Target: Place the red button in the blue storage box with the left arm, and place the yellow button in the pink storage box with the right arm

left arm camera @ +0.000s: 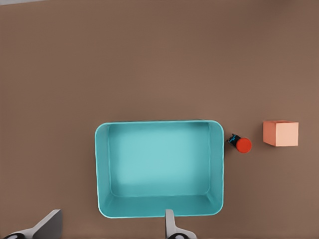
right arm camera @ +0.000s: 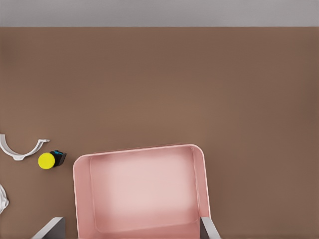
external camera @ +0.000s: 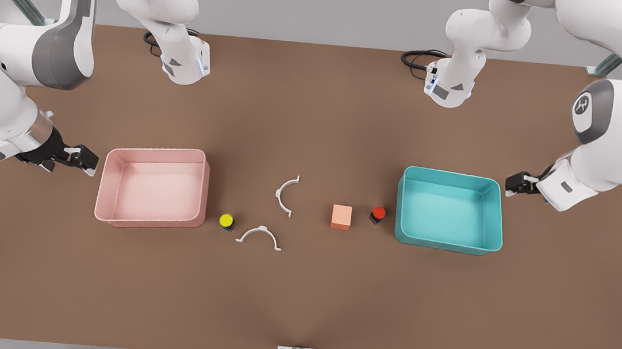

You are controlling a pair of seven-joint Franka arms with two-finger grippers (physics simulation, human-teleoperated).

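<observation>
The blue storage box point(external camera: 450, 210) is sitting on the brown table point(external camera: 298, 300) at the right of the front view, and nothing is lying inside it. The red button point(external camera: 378, 214) is standing on the table just beside the box's wall, on the side toward the frame's middle, with the orange cube point(external camera: 341, 217) a little farther toward the middle. The left gripper point(external camera: 520, 183) is hovering at the box's far right edge, off the table, its fingers point(left arm camera: 170, 225) spread wide and holding nothing.

The pink storage box point(external camera: 153, 186) is resting at the left of the front view, and its floor is likewise bare. The yellow button point(external camera: 227, 222) is sitting on the table just off the box's lower right corner, near two white curved clips point(external camera: 260, 234). The right gripper point(external camera: 80, 159) is hanging just left of the pink box, its fingers point(right arm camera: 209, 227) parted wide and gripping nothing.
</observation>
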